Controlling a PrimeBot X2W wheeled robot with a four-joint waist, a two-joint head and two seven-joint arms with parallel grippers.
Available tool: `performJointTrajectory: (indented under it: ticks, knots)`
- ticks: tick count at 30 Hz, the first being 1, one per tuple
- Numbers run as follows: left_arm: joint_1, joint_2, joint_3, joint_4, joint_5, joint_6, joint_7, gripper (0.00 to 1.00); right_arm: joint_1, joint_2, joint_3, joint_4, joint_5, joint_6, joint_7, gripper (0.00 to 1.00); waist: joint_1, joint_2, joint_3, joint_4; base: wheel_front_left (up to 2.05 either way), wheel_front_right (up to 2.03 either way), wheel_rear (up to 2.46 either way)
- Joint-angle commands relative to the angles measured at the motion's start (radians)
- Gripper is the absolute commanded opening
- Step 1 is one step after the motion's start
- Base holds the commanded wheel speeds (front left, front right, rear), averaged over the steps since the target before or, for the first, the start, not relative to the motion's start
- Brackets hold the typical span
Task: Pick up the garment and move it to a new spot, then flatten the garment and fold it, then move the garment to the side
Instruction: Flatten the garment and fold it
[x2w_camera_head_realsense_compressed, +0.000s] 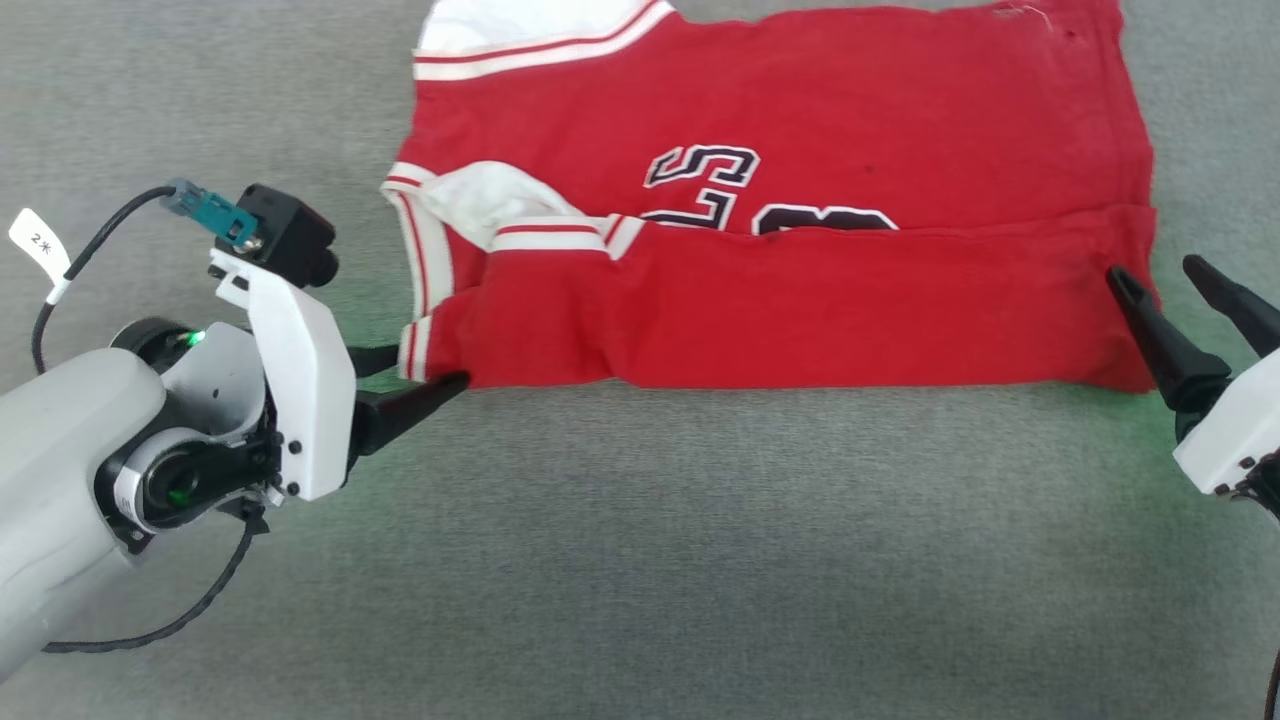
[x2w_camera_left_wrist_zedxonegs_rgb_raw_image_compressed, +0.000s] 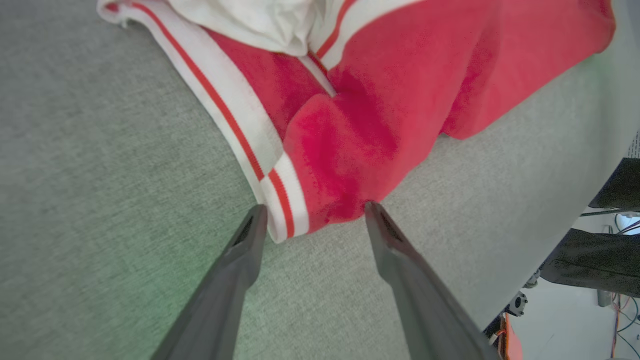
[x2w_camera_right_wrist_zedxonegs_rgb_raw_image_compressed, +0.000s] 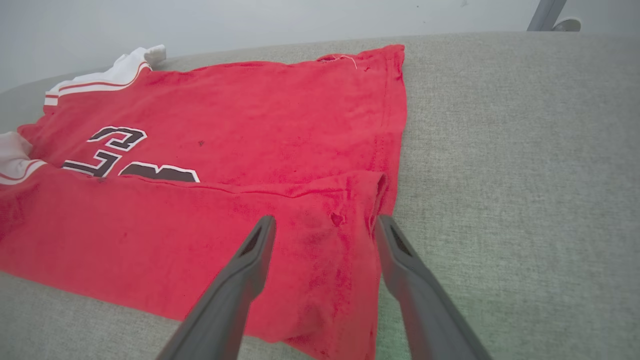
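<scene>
Nearest, the left claw (x2w_camera_head_realsense_compressed: 430, 365) stood wide open, gripping nothing, its tips flanking the garment's (x2w_camera_head_realsense_compressed: 800, 310) striped corner. The right claw (x2w_camera_head_realsense_compressed: 1152, 268) (equally wide, empty) straddled the opposite edge. The garment lay partly folded on the grey worktop (x2w_camera_head_realsense_compressed: 640, 560).

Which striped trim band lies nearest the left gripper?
The band at the near-left corner of the garment, just beyond the left gripper; the other bands lie farther away.
</scene>
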Motion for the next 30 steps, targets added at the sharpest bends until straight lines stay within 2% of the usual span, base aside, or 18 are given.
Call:
performJointTrajectory:
  ticks: [1, 11, 12, 15, 16, 18, 22, 30]
  knots:
    - [0.009, -0.007, 0.001, 0.011, -0.015, 0.004, 0.009, 1.00, -0.005, 0.006, 0.001, -0.004, 0.002, 0.000, -0.008, 1.00, 0.0000, 0.0000, 0.011, -0.014, 0.00, 0.00, 0.00]
    - [0.032, -0.068, 0.006, 0.156, -0.122, -0.033, 0.076, 1.00, 0.007, 0.015, -0.005, -0.006, 0.002, 0.000, -0.021, 1.00, 0.0000, 0.0000, 0.031, -0.071, 0.00, 0.00, 0.00]
    - [0.034, -0.071, 0.008, 0.166, -0.127, -0.036, 0.078, 0.96, 0.009, 0.014, -0.005, -0.006, 0.003, 0.000, -0.021, 1.00, 0.0000, 0.0000, 0.032, -0.073, 0.00, 0.00, 0.00]
    - [0.037, -0.082, 0.009, 0.192, -0.132, -0.049, 0.079, 0.48, 0.013, 0.016, -0.008, -0.011, 0.003, 0.000, -0.021, 1.00, 0.0000, 0.0000, 0.035, -0.079, 0.00, 0.00, 0.00]
    - [0.038, -0.087, 0.008, 0.201, -0.132, -0.052, 0.079, 0.38, 0.013, 0.017, -0.011, -0.013, 0.003, 0.000, -0.021, 1.00, 0.0000, 0.0000, 0.036, -0.079, 0.00, 0.00, 0.00]
    - [0.044, -0.102, 0.013, 0.221, -0.141, -0.057, 0.072, 0.00, 0.015, 0.017, -0.011, -0.015, 0.002, 0.000, -0.020, 1.00, 0.0000, 0.0000, 0.037, -0.080, 0.00, 0.00, 0.00]
    - [0.053, -0.123, 0.027, 0.248, -0.164, -0.073, 0.063, 0.00, 0.020, -0.004, 0.017, -0.022, -0.009, 0.000, 0.013, 1.00, 0.0000, 0.0000, 0.036, -0.077, 0.00, 0.00, 0.00]
    - [0.050, -0.131, 0.032, 0.256, -0.140, -0.095, 0.036, 0.00, -0.012, -0.122, 0.112, -0.049, -0.018, 0.000, 0.175, 1.00, 0.0000, 0.0000, 0.039, -0.063, 0.00, 0.00, 0.00]
